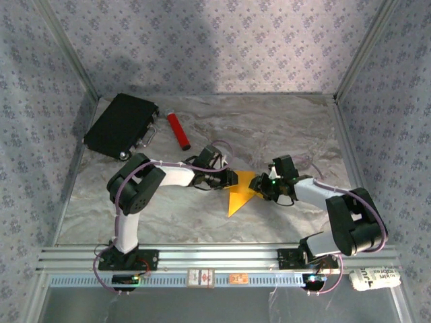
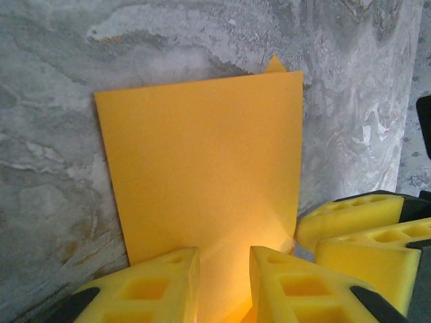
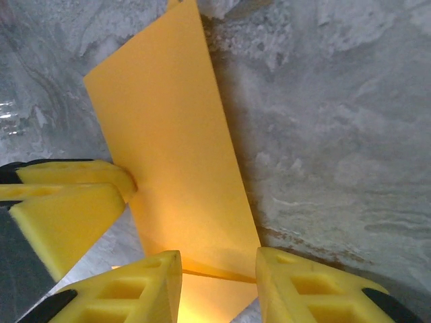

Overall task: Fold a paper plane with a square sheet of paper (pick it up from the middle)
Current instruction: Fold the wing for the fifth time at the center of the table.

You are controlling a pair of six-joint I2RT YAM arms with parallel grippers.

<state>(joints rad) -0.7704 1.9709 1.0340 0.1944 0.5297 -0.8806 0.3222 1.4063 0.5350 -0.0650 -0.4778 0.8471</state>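
One marble bench (image 1: pixel 202 134) carries a black case (image 1: pixel 121 124) at far left. Folded orange paper (image 1: pixel 240 195) lies flat mid-bench. Left hand (image 2: pixel 223 256) and right hand (image 3: pixel 217 254), both unclenched, straddle its edges from opposite sides. Red cylinder (image 1: pixel 178 130) lies beside the case.

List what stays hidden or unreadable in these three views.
- Top view: part of the square sheet of paper is covered by the left gripper and the right gripper.
- Left wrist view: the sheet's near edge runs between the fingers and is cut off by the bottom edge.
- Right wrist view: likewise cut off at the bottom.
- Top view: the print on the white bundle is too small.
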